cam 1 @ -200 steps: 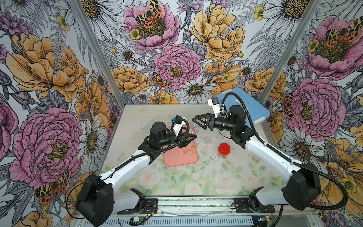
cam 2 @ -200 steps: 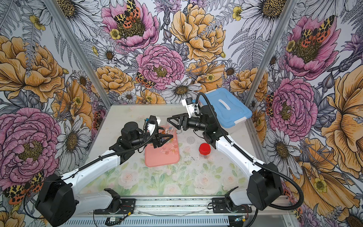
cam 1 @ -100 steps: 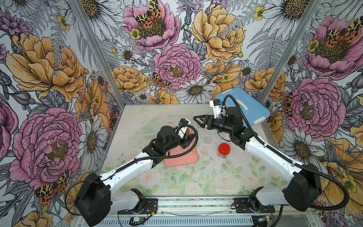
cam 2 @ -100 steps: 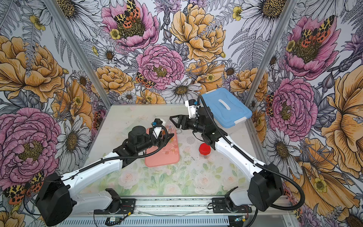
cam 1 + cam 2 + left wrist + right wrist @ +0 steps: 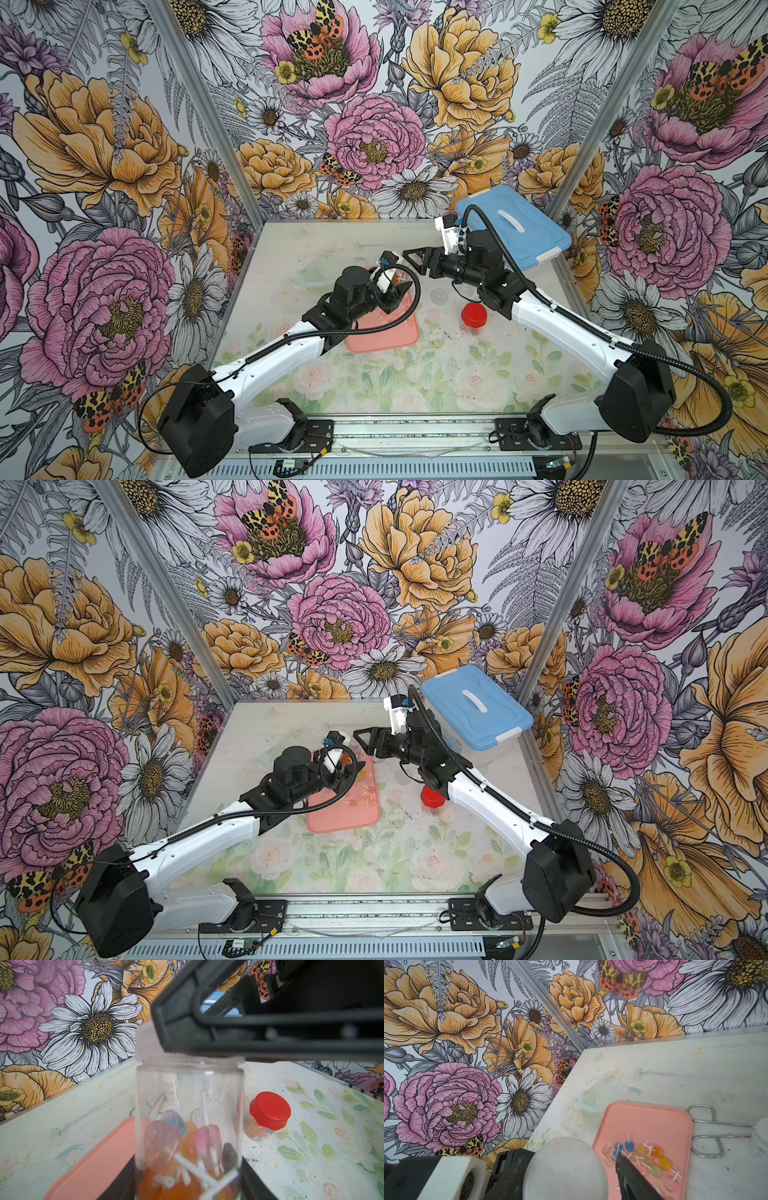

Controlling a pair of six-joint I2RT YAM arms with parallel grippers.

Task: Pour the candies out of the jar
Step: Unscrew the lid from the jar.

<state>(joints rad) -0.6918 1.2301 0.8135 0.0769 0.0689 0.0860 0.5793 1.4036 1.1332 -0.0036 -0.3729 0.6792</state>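
Jar (image 5: 189, 1088) of candies (image 5: 166, 1140) stood pinched in the left gripper (image 5: 188, 1185); right gripper (image 5: 568, 1154) straddled the frosted lid (image 5: 566, 1180), but whether it actually squeezed, I couldn't tell.

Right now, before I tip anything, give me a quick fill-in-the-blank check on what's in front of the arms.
1. The left hand grips a clear jar that has its ___ on.
2. Loose candies lie on the pink ___.
3. The other jar, apart from both hands, has a ___ cap.
4. Metal ___ lie flat on the table.

Missing words: lid, tray, red, scissors.
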